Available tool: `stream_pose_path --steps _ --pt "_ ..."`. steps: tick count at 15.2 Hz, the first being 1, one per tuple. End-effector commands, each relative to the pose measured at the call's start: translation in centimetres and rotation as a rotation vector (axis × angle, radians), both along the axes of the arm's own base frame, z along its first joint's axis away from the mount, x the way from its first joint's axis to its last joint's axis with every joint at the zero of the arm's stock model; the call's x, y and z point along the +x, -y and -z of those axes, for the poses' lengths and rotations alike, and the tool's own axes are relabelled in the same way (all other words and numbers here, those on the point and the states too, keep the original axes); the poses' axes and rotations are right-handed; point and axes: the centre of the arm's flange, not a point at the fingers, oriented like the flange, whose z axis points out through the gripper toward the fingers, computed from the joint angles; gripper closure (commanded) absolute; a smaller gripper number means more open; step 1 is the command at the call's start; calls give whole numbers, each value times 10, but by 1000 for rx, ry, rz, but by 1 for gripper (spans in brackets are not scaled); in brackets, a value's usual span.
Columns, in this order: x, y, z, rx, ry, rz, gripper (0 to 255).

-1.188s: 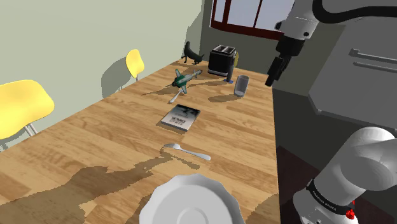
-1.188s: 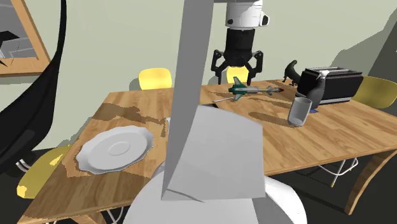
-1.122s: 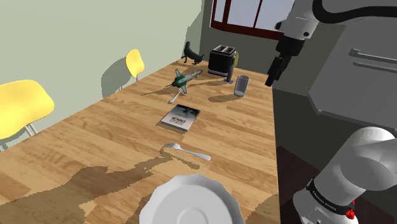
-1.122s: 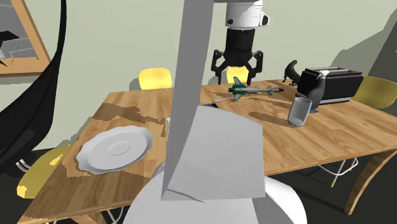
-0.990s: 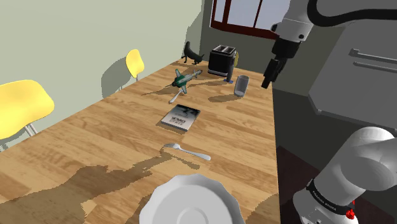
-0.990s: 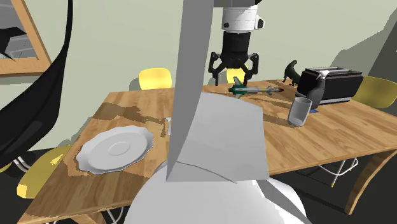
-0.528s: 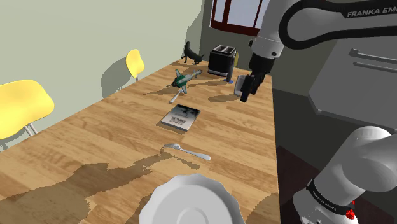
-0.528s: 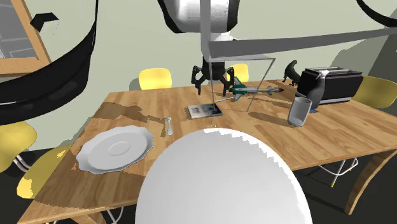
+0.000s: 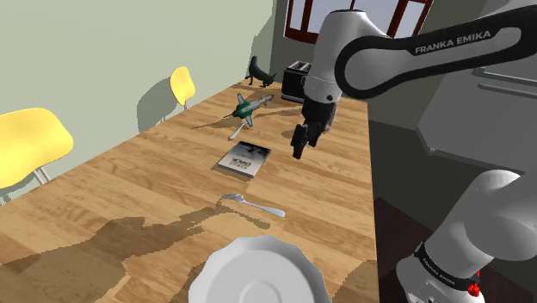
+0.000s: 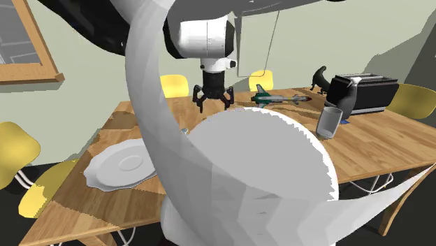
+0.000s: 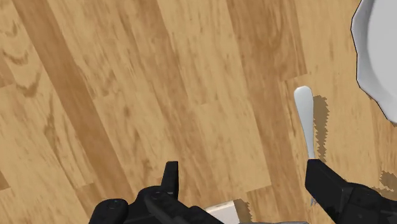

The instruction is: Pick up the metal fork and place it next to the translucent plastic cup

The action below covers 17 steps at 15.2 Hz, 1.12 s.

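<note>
The all-black two-finger gripper [image 10: 212,103] hangs over the long wooden table [image 9: 155,172] with its fingers [image 11: 170,179] spread apart and nothing between them. In the wrist view a white corner of the thin, dark-covered book [image 9: 243,159] lies just below the hand. Off to one side of the fingers the pale grey fork [image 11: 304,122] lies flat on the boards, its rounded handle end towards the round white plate [image 11: 380,57] with a scalloped rim. In the shoulder view the fork [image 9: 251,204] lies between the book and the plate, touching neither. The tabletop is warm, plank-patterned wood with strong grain – broad jagged shadows of the arm fall across its near end. Further along it stand a green toy jet plane [image 9: 248,108] with a long pointed nose, a boxy black toaster [image 9: 297,80] and a small dark dinosaur figure [image 9: 257,72]. The translucent greyish cup [image 10: 330,121], a plain straight tumbler, stands upright in front of the toaster, well apart from the fork. Yellow shell chairs [image 9: 26,138] with thin pale legs stand along the table's far side, against a flat pale green wall [image 9: 103,43]. A window with a dark red frame [image 9: 303,34] sits in the wall behind the toaster.
</note>
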Motion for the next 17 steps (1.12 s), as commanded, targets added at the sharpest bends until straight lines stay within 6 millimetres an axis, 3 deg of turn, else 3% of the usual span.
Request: stream_pose_path --steps 1,15,17 --pt "9 -20 16 2 -4 -3 0" --pt "67 -160 123 11 -35 -29 0" --pt "68 -164 130 11 -36 -30 0"
